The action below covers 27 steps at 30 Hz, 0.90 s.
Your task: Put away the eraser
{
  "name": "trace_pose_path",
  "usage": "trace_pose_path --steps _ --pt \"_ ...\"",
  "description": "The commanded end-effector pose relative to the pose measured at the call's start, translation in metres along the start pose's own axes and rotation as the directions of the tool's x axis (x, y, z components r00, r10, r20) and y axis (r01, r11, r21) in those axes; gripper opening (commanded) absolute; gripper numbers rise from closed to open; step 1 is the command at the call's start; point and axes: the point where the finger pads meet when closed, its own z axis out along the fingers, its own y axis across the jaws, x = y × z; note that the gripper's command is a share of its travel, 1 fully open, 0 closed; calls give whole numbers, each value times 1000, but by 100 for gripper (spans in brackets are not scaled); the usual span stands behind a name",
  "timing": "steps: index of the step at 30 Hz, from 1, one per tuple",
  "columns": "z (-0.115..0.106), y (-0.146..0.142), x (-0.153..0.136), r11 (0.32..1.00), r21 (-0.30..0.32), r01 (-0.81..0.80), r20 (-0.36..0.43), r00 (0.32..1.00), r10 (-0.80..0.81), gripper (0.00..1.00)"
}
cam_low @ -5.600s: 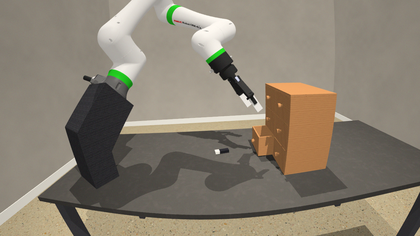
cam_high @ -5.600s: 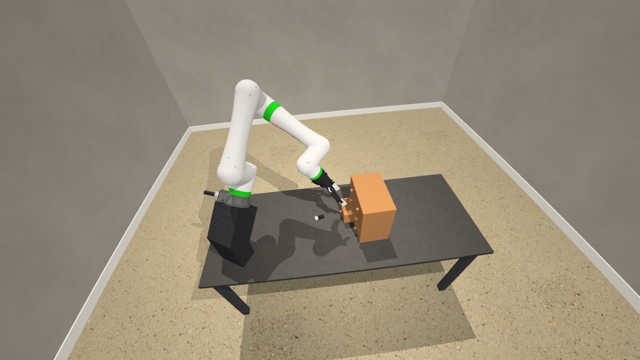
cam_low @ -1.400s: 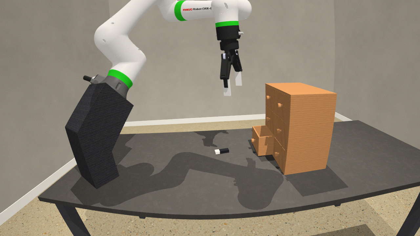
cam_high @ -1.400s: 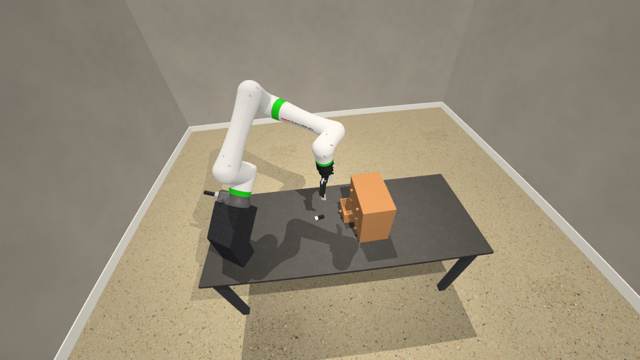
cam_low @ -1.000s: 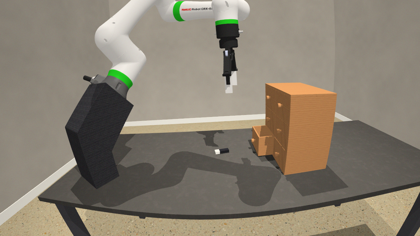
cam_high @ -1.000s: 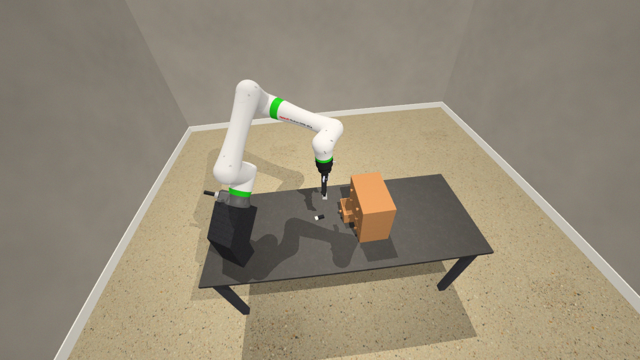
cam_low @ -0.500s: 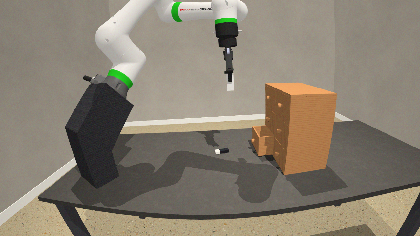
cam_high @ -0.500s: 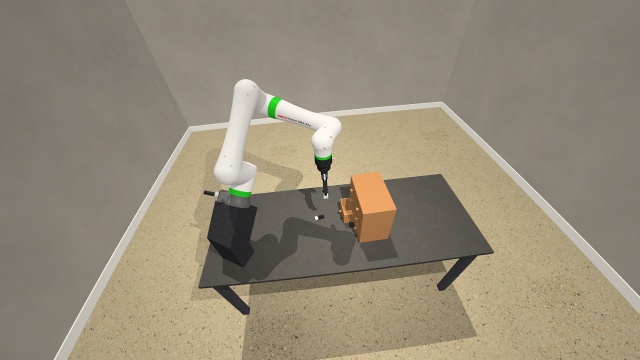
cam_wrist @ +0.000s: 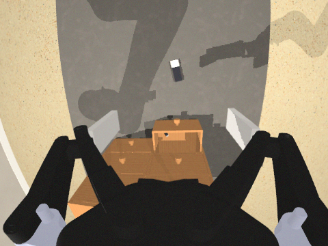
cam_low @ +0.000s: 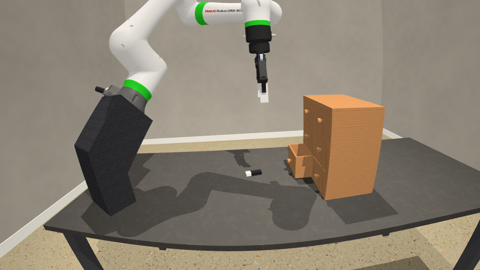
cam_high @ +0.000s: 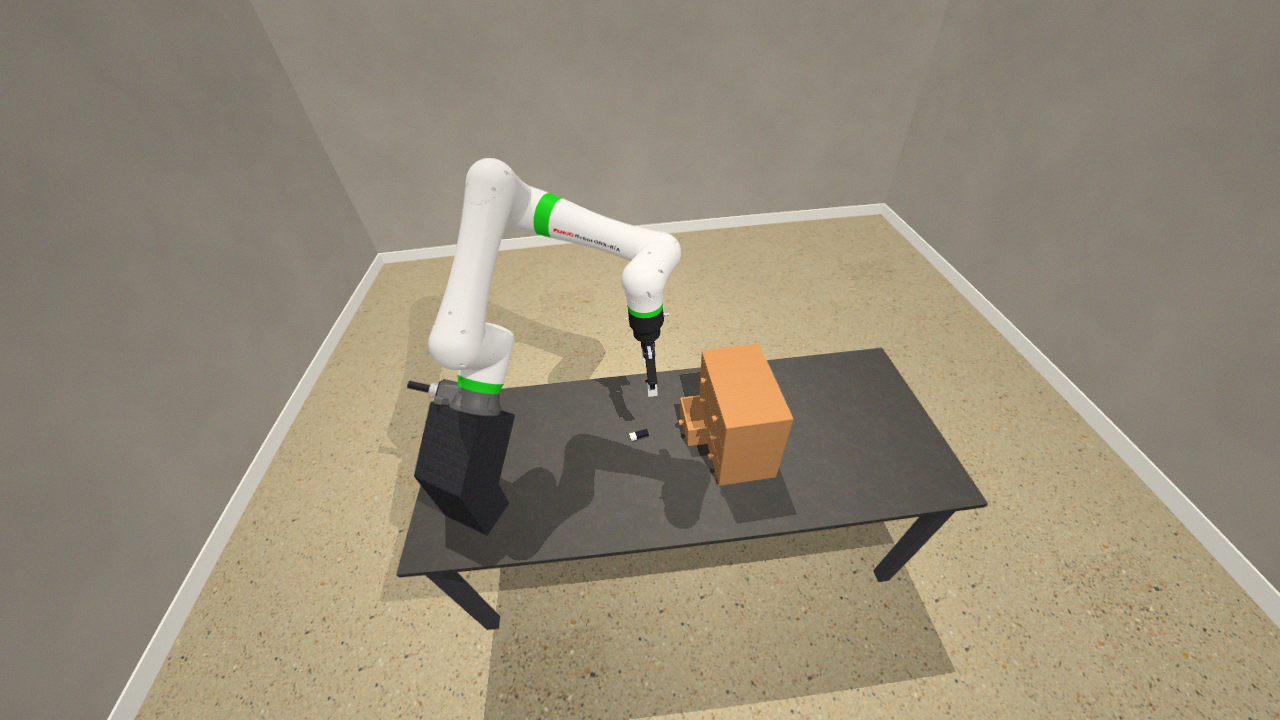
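Below the open hand point(cam_high: 651, 390) point(cam_low: 263, 93) point(cam_wrist: 171, 119), whose pale flat pads stand wide apart with nothing between them, one box-shaped drawer of orange wood point(cam_high: 697, 436) point(cam_low: 303, 167) point(cam_wrist: 178, 125) juts from the bottom row of a tall orange wooden chest point(cam_high: 751, 389) point(cam_low: 355, 147) point(cam_wrist: 137, 164). Inside that drawer, near its front panel, the wrist view shows a small dark-and-white item point(cam_wrist: 166, 134), too little of it visible to name. The five other drawers look closed, their fronts lying in two columns with small stubby knobs of the same wood. The chest is on the far side of the hand from the arm's base, upright, its sides streaked with fine horizontal grain. Lower than the hand, on the dark grey, faintly mottled counter point(cam_high: 841, 447) point(cam_low: 234, 221) point(cam_wrist: 222, 20), lies the block-shaped eraser with a black sleeve and white end point(cam_high: 639, 435) point(cam_low: 253, 173) point(cam_wrist: 176, 70), apart from the open drawer, in front of the chest
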Motion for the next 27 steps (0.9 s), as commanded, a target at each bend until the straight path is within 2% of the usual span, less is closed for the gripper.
trace_pose_path --steps 1,20,27 --pt "0 0 0 1000 2 7 0 1000 -7 100" --pt "0 0 1 1000 4 11 0 1000 -11 100" --pt "4 1 12 1000 4 11 0 1000 -11 100"
